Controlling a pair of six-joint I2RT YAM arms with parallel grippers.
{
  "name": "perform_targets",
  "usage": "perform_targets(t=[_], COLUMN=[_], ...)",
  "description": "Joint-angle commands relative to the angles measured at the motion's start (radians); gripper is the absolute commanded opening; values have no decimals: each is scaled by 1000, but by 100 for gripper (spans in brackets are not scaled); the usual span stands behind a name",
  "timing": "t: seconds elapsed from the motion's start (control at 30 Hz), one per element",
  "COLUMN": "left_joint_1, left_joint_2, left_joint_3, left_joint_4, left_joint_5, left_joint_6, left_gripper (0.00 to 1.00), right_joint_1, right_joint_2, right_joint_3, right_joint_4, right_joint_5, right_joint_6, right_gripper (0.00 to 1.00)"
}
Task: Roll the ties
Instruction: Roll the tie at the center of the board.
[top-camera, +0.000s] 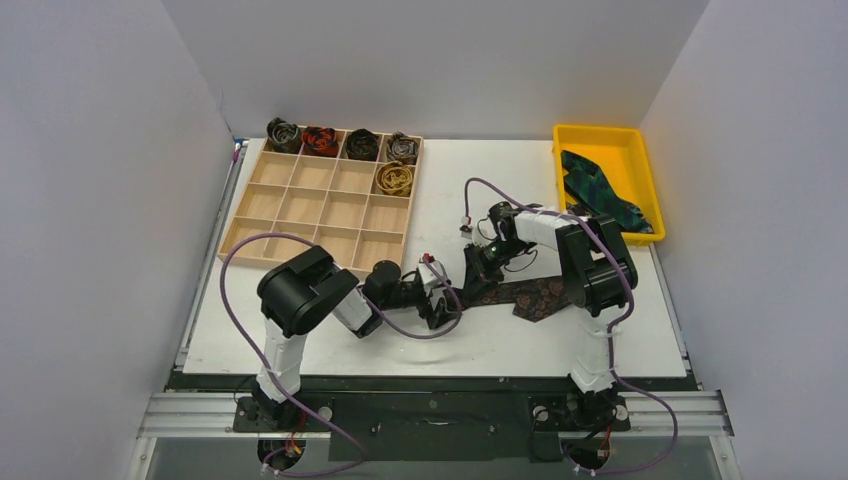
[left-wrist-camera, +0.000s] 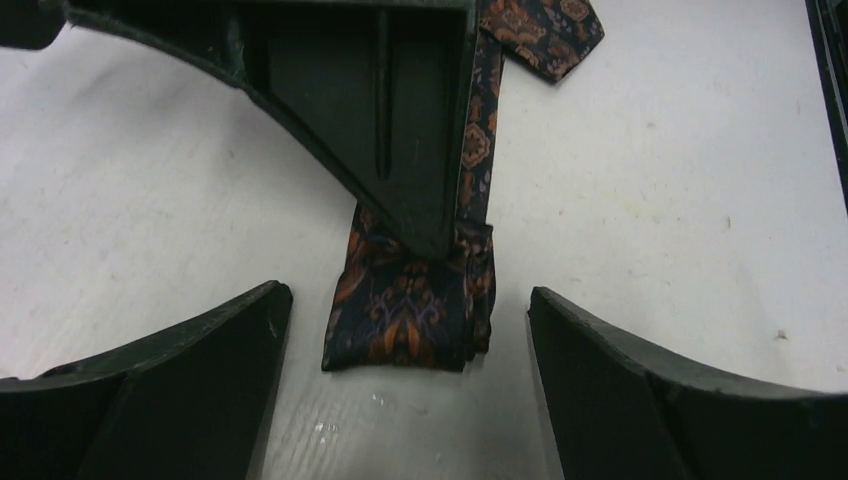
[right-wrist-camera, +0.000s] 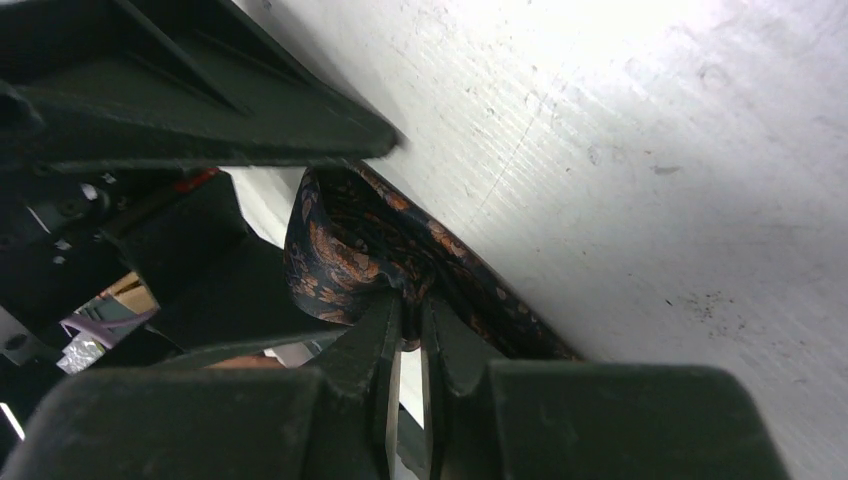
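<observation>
1. Left fingers (left-wrist-camera: 190, 390) are seen closest in the left wrist view. They are spread wide and nothing is held. One is set on each side of the folded end of the patterned tie (left-wrist-camera: 400, 310), apart from it.
2. Right fingers (right-wrist-camera: 375, 345) are closed tight, and a fold of the dark, orange-figured tie is pinched between them just above the table (right-wrist-camera: 650, 150).
3. In the left wrist view, the tips of the right fingers are seen coming down onto the fold from above. The narrow length of the tie is laid straight away across the table to its broad pointed end.
4. From above, the tie is found flat on the white table near the front middle, between the two arms. Its broad end is partly hidden by the right arm.
5. At the back left, a wooden tray (top-camera: 300, 205) of compartments is placed. Four rolled ties (top-camera: 321, 141) are lodged in its back row, one to a compartment. A gold coil (top-camera: 394, 179) is set in the rightmost compartment of the next row.
6. At the back right, a yellow bin (top-camera: 640, 150) is placed, and a green-blue tie (top-camera: 595, 190) is laid loose and unrolled in it.
</observation>
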Motion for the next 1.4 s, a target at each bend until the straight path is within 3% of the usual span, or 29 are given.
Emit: perform_targets(t=[0.0, 0.1, 0.2, 0.33, 0.43, 0.57, 0.63, 0.87, 1.1, 1.17, 1.23, 1.27, 1.37], left_joint_1=[-27, -45, -46, -41, -39, -56, -57, -60, -60, -60, -59, -59, -48], left_joint_2=[90, 131, 149, 108, 53, 13, 2, -18, -25, -24, -25, -26, -32], left_joint_3=[46, 49, 31, -4, -6, 33, 46, 106, 134, 138, 141, 140, 123], left_joint_4=[140, 164, 163, 53, -103, -284, -342, -510, -570, -577, -578, -578, -553], left_joint_5=[-10, -11, -11, -16, -22, -40, -54, -94, -112, -113, -112, -110, -95], left_joint_6=[-29, -29, 5, 104, 158, 221, 249, 280, 282, 282, 281, 282, 273], left_gripper=[84, 69, 47, 30, 21, 18, 18, 20, 22, 22, 23, 24, 27], right_joint_1=[16, 14, 13, -1, -27, -67, -63, 15, 52, 57, 53, 45, 21], right_joint_2=[37, 27, 10, -41, -112, -198, -227, -201, -139, -124, -99, -87, -68], right_joint_3=[-33, -41, -59, -91, -105, -103, -105, -98, -81, -88, -92, -96, -102], right_joint_4=[163, 175, 184, 187, 172, 126, 107, 113, 109, 108, 103, 103, 92], right_joint_5=[200, 197, 185, 151, 121, 87, 61, 56, 108, 142, 171, 192, 210], right_joint_6=[-13, -4, -2, -3, -10, -7, 5, 85, 97, 82, 58, 52, 21], right_gripper=[0, 0, 0, 0, 17, 33, 36, 38, 38, 32, 17, 3, 0])
